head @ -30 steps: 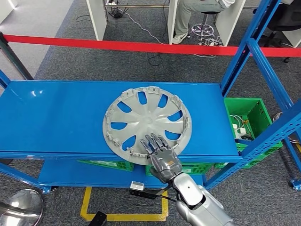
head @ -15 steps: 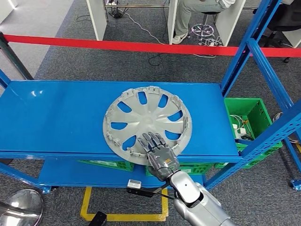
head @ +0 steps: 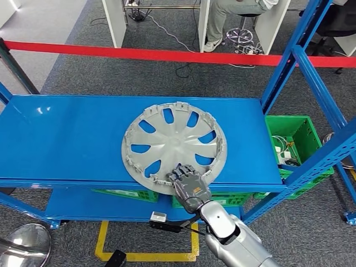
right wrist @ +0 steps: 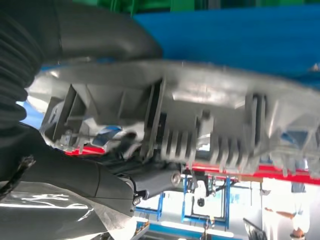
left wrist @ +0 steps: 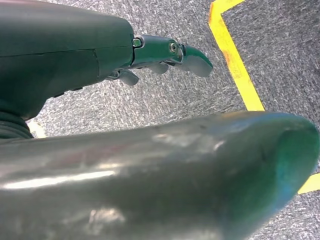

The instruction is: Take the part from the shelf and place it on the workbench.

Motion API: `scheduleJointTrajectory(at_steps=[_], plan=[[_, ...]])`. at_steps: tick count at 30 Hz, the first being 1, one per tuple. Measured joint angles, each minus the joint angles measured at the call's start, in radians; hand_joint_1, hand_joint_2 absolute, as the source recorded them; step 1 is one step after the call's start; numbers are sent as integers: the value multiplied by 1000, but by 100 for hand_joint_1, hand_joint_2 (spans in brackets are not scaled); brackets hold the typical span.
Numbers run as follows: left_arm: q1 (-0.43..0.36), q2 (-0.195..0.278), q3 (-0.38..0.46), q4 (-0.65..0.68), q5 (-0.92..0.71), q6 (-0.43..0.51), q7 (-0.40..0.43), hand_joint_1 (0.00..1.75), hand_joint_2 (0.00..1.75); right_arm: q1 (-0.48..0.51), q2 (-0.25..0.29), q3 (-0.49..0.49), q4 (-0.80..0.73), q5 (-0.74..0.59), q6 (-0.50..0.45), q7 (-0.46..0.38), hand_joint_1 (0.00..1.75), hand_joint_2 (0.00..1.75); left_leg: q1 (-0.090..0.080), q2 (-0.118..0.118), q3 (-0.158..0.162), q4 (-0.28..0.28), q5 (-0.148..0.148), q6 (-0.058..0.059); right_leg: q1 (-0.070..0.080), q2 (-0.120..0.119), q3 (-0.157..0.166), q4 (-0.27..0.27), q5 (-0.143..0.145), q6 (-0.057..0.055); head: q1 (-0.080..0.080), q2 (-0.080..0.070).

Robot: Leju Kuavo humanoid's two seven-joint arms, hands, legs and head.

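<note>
**One wheel cover on the shelf, right hand at its near rim**

A single grey wheel cover (head: 174, 146) lies flat on the blue shelf (head: 63, 144), near the middle, its near rim reaching the shelf's front edge. One right hand (head: 191, 186) sits on that near rim, its fingers (head: 179, 172) curled over the edge. In the right wrist view the rim's ribbed clips (right wrist: 177, 145) lie against the hand, with dark fingers beneath and the thumb above, so the hand grips the cover. The left hand (left wrist: 113, 60) hangs over grey carpet and a yellow floor line (left wrist: 234, 60), fingers apart and holding nothing.

The fingertips under the rim are hard to make out. Below the shelf, green crates (head: 293, 139) are partly hidden by the shelf board and blue posts. A red barrier tape (head: 125, 54) runs across behind, and beyond it a seated person's legs (head: 218, 22), cut off at the top.
</note>
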Motion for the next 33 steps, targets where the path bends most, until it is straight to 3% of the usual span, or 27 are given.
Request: scheduleJointTrajectory(at_steps=[10,18,25,33], plan=[[-1,0,2,0,0,23,-25,0,0,-8,0,6,0,10,1,13,175,175,0,0,1,0,0,0,0,0,-7,0,0,0,0,0],[-1,0,12,0,42,57,-156,0,0,13,-3,-17,-14,43,-95,11,175,175,0,0,1,0,0,0,0,-1,-6,0,0,0,0,0],[2,0,34,0,88,-35,-228,0,0,58,-18,-53,-160,119,-246,-18,175,175,0,0,0,0,0,0,0,0,3,0,0,0,0,0],[5,-1,40,1,75,-39,-237,0,0,65,-24,-61,-394,189,-356,-58,175,175,0,0,0,0,0,0,0,0,1,0,0,0,0,0]])
